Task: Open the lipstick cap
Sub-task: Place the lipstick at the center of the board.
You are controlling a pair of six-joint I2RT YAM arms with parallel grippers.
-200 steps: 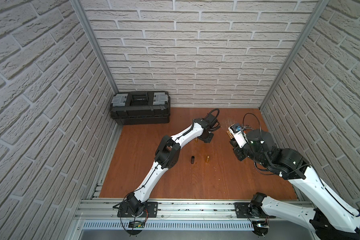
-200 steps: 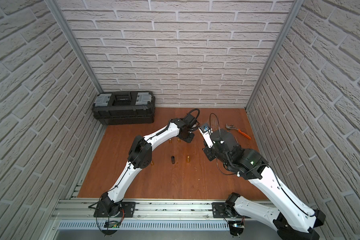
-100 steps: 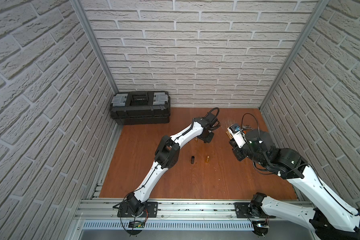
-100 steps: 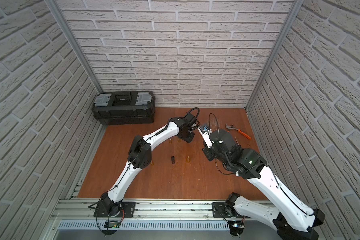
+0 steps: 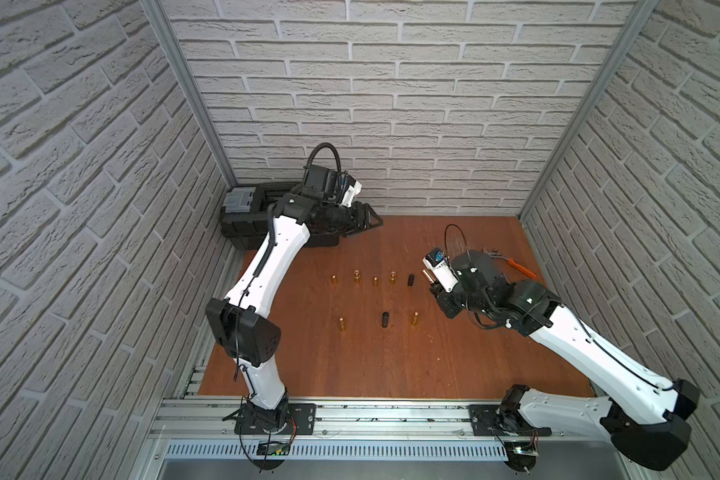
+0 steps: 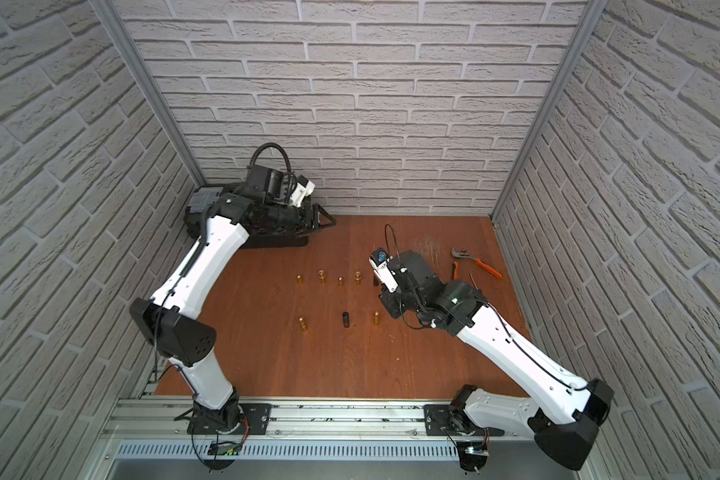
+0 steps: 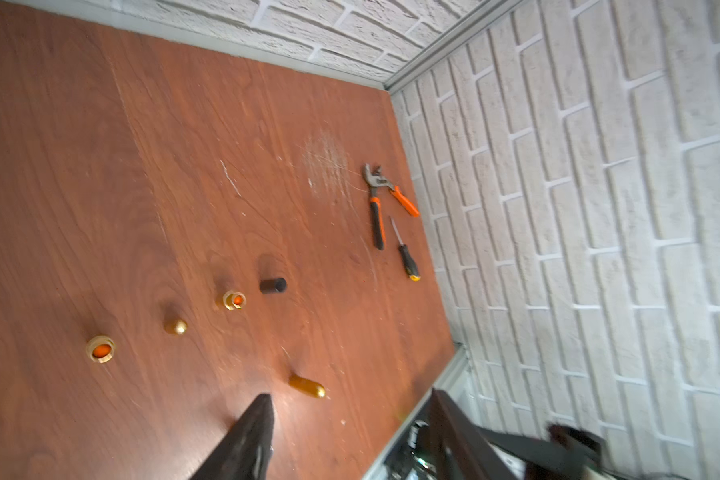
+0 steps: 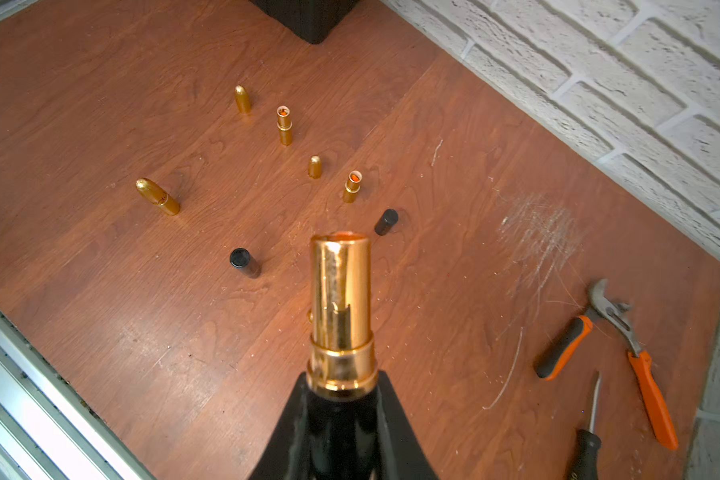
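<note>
In both top views the left arm bends high toward the back wall, with the left pincer (image 5: 366, 220) spread and empty by the toolbox (image 5: 242, 203). The right arm reaches high over the worktop (image 5: 391, 365). In the left wrist view a black cap (image 7: 273, 285) stands on the worktop. In the right wrist view the right pincer (image 8: 341, 386) pinches the uncapped lipstick (image 8: 341, 299) by its base, above the worktop.

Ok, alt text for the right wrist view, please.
The right gripper is shut on the base of an uncapped gold lipstick, pointing out over a wooden table. Beyond it are two small black cylinders and several gold lipsticks, two uncapped showing orange; orange-handled pliers and a screwdriver lie near the brick wall.
</note>
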